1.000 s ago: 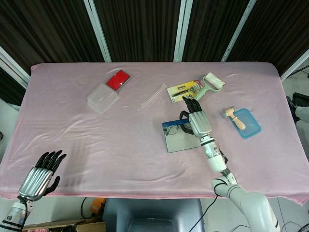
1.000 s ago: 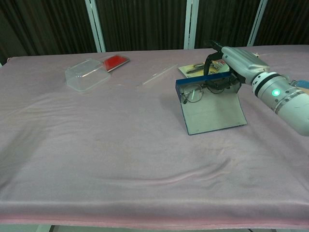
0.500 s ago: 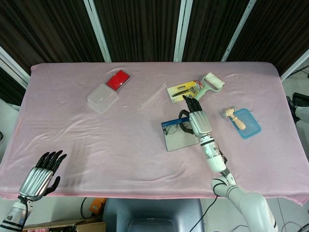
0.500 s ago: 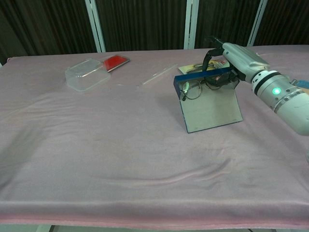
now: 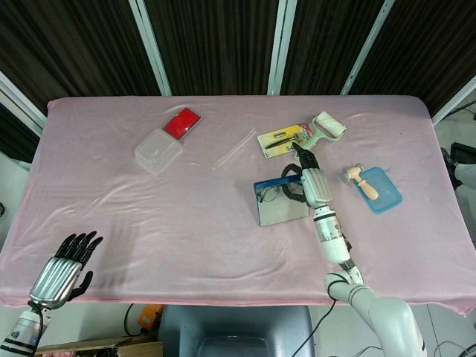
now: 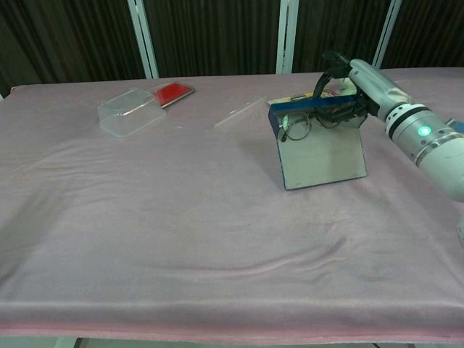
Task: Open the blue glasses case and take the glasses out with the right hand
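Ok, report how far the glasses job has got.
Done: the blue glasses case is open, its flap hanging down. In hand: the right hand grips the case's upper edge, one lens of the glasses showing in front. Left: lift them clear of the case. The left hand hangs open off the table's near edge.

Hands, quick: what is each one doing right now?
Left hand: open, holding nothing, near the table's front edge.
Right hand: fingers on the open glasses case, gripping its upper edge.

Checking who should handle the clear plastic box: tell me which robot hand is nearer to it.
The left, though neither is close. The left robot hand hangs off the table's near left corner, below the clear plastic box. The right robot hand is across the table at the blue glasses case.
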You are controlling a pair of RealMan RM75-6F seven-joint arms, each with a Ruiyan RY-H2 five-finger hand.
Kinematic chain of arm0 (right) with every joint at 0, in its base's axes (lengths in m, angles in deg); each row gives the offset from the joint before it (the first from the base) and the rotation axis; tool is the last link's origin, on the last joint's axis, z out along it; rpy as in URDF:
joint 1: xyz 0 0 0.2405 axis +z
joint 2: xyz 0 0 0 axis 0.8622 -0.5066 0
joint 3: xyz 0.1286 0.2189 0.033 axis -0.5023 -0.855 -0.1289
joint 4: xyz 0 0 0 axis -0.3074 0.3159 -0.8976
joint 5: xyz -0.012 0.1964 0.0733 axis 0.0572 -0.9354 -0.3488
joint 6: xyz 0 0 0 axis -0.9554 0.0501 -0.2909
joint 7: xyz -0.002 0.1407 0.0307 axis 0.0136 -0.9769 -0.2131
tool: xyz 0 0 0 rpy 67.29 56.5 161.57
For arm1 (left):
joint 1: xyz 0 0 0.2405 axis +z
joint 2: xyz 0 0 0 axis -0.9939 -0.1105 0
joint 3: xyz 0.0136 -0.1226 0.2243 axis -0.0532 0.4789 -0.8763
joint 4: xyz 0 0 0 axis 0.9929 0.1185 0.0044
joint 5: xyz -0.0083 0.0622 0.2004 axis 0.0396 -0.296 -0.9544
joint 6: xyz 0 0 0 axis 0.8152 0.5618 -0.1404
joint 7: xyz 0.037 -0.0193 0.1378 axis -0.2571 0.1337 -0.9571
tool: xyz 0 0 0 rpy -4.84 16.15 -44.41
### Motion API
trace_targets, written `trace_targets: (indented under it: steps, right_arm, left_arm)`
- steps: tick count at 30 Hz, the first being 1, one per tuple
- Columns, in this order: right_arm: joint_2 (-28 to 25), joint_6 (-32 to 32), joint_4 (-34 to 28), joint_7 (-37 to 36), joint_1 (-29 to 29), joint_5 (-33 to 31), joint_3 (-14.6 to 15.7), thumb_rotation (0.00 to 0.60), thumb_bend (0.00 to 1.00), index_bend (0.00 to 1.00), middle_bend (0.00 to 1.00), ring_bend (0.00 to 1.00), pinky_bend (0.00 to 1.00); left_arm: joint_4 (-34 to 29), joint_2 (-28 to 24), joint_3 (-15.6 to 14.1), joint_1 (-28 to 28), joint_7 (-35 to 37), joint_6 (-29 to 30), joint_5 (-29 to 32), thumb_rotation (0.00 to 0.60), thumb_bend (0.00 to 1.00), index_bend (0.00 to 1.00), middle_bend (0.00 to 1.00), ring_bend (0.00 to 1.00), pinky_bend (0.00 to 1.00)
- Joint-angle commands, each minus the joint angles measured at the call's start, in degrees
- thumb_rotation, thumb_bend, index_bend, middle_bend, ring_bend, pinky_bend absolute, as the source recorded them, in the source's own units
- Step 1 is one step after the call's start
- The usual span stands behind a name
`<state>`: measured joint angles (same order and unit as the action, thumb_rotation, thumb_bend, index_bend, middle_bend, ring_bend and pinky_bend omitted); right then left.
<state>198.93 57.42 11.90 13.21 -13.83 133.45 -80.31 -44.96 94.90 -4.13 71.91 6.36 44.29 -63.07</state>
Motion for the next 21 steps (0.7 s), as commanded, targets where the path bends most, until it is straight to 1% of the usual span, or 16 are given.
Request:
trace_targets:
  steps: [1, 5, 7, 10, 11, 15, 17, 21]
  right_arm:
    - [-1.3, 3.6, -0.7, -1.4, 0.4, -0.2, -1.3, 0.6, 0.5, 0.62, 0.11, 0.02, 0.0]
    - [-0.8, 12.0, 1.4, -0.4, 0.3, 1.5, -1.3, 0.6, 0.5, 0.62, 0.11, 0.02, 0.0]
    - [-0.2, 14.6, 3.0, 0.2, 0.2, 2.4, -0.7, 0.6, 0.5, 0.61, 0.11, 0.02, 0.0]
    - [1.0, 17.6, 6.8, 3.5, -0.3, 4.9, 1.9, 0.6, 0.5, 0.61, 0.11, 0.02, 0.0]
    - [1.5, 18.4, 8.5, 5.6, -0.7, 6.1, 3.3, 0.6, 0.5, 0.61, 0.11, 0.02, 0.0]
    - [3.0, 19.5, 12.6, 12.3, -1.9, 9.1, 6.9, 0.6, 0.5, 0.6, 0.11, 0.02, 0.0]
    - [3.6, 19.1, 13.0, 13.1, -2.4, 9.6, 7.8, 0.6, 0.5, 0.6, 0.11, 0.02, 0.0]
    - [4.2, 17.0, 13.3, 13.2, -2.8, 9.5, 8.3, 0.6, 0.5, 0.6, 0.11, 0.02, 0.0]
  left_arm:
    - [0.0, 0.1, 0.0, -0.1, -0.1, -0.2, 0.0, 0.6, 0.5, 0.0, 0.0, 0.0, 0.04]
    - [0.0, 0.2, 0.0, -0.1, -0.4, -0.3, 0.0, 0.6, 0.5, 0.0, 0.0, 0.0, 0.04]
    - [-0.1, 0.2, -0.1, -0.1, -0.5, -0.3, 0.0, 0.6, 0.5, 0.0, 0.0, 0.0, 0.04]
    - [-0.1, 0.3, -0.1, -0.2, -0.7, -0.5, 0.0, 0.6, 0.5, 0.0, 0.0, 0.0, 0.04]
    - [-0.1, 0.3, -0.2, -0.2, -0.7, -0.5, 0.0, 0.6, 0.5, 0.0, 0.0, 0.0, 0.04]
    - [-0.1, 0.3, -0.2, -0.2, -0.7, -0.5, 0.0, 0.6, 0.5, 0.0, 0.0, 0.0, 0.04]
    - [-0.2, 0.3, -0.2, -0.2, -0.7, -0.5, 0.0, 0.6, 0.5, 0.0, 0.0, 0.0, 0.04]
    - [-0.2, 0.2, -0.2, -0.2, -0.6, -0.4, -0.1, 0.6, 0.5, 0.0, 0.0, 0.0, 0.04]
